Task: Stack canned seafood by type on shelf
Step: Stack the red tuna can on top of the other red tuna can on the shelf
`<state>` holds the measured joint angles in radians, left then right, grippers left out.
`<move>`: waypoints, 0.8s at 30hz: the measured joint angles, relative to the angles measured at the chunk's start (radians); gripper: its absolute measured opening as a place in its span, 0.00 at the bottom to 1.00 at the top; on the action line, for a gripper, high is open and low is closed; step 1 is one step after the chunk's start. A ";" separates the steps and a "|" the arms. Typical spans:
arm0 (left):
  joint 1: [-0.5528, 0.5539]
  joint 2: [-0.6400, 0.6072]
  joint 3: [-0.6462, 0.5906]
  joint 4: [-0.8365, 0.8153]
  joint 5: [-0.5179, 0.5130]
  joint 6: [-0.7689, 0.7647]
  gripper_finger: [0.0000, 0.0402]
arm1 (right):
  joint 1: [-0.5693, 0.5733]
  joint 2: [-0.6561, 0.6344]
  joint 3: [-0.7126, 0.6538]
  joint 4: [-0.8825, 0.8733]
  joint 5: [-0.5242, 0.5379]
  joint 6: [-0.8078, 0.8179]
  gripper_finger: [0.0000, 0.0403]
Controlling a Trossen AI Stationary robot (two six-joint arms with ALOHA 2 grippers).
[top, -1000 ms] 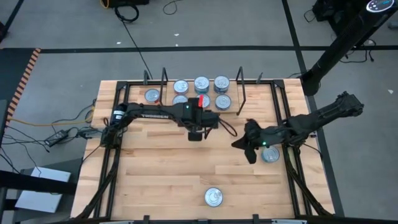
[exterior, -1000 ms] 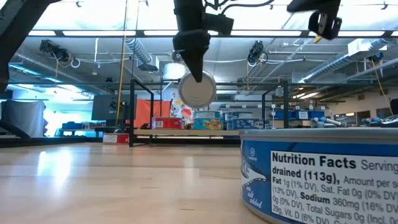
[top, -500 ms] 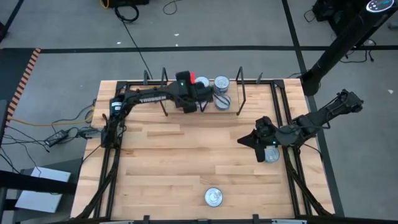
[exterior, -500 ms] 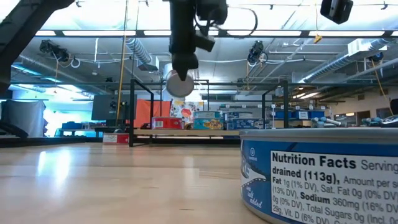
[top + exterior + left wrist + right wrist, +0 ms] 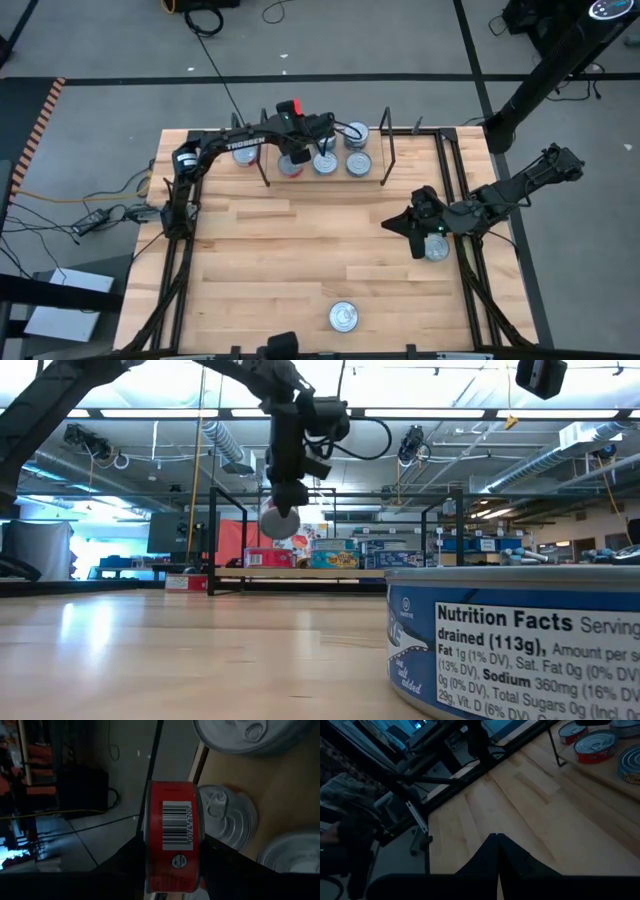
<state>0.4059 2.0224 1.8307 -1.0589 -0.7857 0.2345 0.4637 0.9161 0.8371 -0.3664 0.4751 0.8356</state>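
Red-labelled tin [image 5: 172,842], barcode outward, gripped by left pincer [image 5: 293,150]; right pincer [image 5: 497,840] closed; blue tin [image 5: 515,645] reads "Nutrition Facts".

Wooden tabletop on a grey floor

The butcher-block tabletop [image 5: 290,260] has a black frame [image 5: 172,270]. A black cable [image 5: 215,70] crosses the grey floor [image 5: 90,50]; striped hazard tape [image 5: 42,115] lies beyond.

— Where were the tins [image 5: 358,163]?
— Mostly flat on the shelf [image 5: 330,180] at the back. One red tin [image 5: 172,845] hung on edge above it; three more lay out on the table.
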 joint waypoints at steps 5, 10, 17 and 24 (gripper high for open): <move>0.012 0.000 -0.048 0.031 0.029 0.024 0.37 | -0.003 0.013 0.000 0.006 0.124 -0.037 0.03; 0.013 0.000 -0.071 0.052 0.041 0.021 0.37 | -0.008 0.052 0.000 0.016 0.228 -0.090 0.02; 0.016 0.000 -0.070 0.088 0.041 0.023 0.37 | -0.015 0.096 -0.001 0.035 0.234 -0.099 0.02; 0.035 0.013 -0.070 0.093 0.035 0.023 0.37 | -0.015 0.098 -0.001 0.057 0.234 -0.111 0.02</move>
<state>0.4404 2.0358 1.7603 -0.9658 -0.7507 0.2577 0.4488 1.0145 0.8360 -0.3096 0.7090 0.7244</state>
